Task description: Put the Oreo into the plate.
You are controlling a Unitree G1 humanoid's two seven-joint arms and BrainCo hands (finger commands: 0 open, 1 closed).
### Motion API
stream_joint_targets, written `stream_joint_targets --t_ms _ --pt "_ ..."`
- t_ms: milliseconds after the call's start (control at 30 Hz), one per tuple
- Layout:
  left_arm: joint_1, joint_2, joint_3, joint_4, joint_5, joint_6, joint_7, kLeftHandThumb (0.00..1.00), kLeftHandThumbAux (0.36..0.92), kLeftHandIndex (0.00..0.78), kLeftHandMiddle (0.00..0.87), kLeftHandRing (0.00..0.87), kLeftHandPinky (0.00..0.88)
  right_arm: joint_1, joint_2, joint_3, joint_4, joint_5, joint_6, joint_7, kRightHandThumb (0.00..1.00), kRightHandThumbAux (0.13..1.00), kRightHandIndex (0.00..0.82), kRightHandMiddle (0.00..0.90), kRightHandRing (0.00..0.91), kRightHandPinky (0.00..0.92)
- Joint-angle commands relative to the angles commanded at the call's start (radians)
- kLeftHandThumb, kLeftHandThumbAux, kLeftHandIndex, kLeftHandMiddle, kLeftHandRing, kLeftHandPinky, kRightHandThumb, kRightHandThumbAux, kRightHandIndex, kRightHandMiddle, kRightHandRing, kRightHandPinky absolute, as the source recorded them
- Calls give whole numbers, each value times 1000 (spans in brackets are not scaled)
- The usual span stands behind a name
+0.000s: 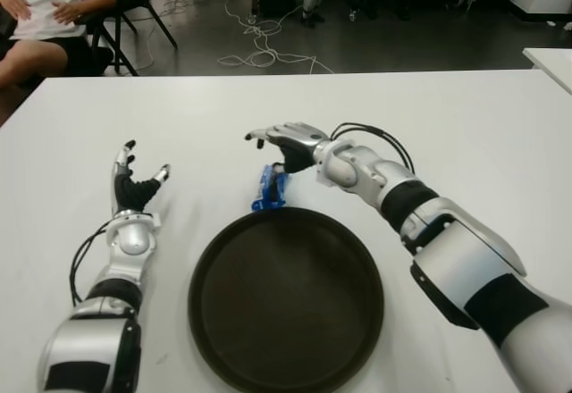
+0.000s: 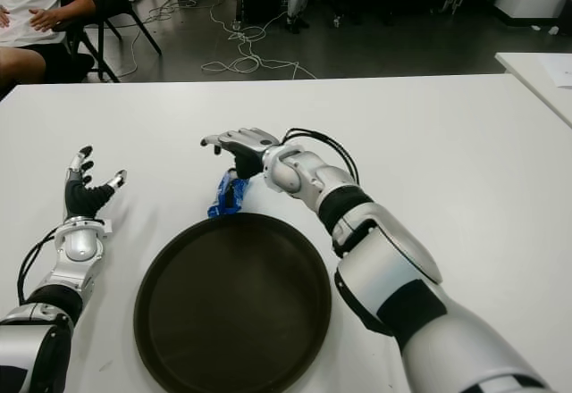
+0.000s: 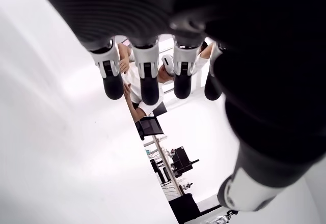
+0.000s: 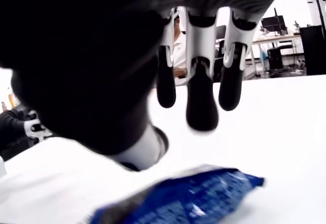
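The right hand hovers, fingers released, over the blue foil Oreo packet; close squarely around it before lifting over the round dark plate's rim.

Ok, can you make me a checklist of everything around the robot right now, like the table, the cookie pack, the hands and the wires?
Surface: white table, mostly bare.
Job's things: blue Oreo pack lies on the table at the far rim of the dark round plate; plate holds nothing.
Clutter: nothing seen.
Hands: right hand open, fingers spread above the pack, not gripping it; left hand open, idle, left of the plate.
Cables: black wires along the right forearm; white cables on the floor.
Surroundings: seated person, chair, second table's corner.
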Motion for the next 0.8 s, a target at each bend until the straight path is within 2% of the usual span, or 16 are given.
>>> stream_joint_targets --t_ms 67,133,167,200,233,300,367,533,800 --pt "0 -1 0 0 -1 -1 -1 0 760 56 91 74 58 2 -4 -1 1 1 0 3 305 979 77 476 490 543" --pt "1 -1 1 -1 -1 -1 -1 0 758 55 90 72 56 5 -10 -2 3 2 -2 6 291 986 72 422 456 511" --pt "1 -1 0 0 -1 -1 -2 0 756 54 89 70 54 6 -13 -2 3 2 -3 7 283 987 69 371 405 446" --pt "1 -1 0 -1 0 -1 -1 0 755 54 88 69 54 7 -19 5 8 -6 1 6 276 989 68 352 387 423" --pt "1 -1 -1 -1 0 -1 -1 0 755 53 86 67 51 7 -23 10 12 -12 3 6 232 986 66 273 298 327" --pt "1 0 -2 -1 3 -1 1 0 754 51 83 64 48 10 -31 19 20 -21 8 3 163 979 63 182 194 213" --pt "1 0 -5 -1 6 0 5 0 755 50 82 63 46 13 -38 24 25 -27 10 -1 117 972 62 143 149 168" --pt "2 2 -8 -3 10 3 12 0 754 50 83 63 46 19 -41 26 31 -29 24 2 65 956 61 106 101 148" --pt "3 0 0 -3 -3 -2 1 0 755 55 95 74 59 17 -48 33 38 -30 29 31 31 947 74 100 97 126"
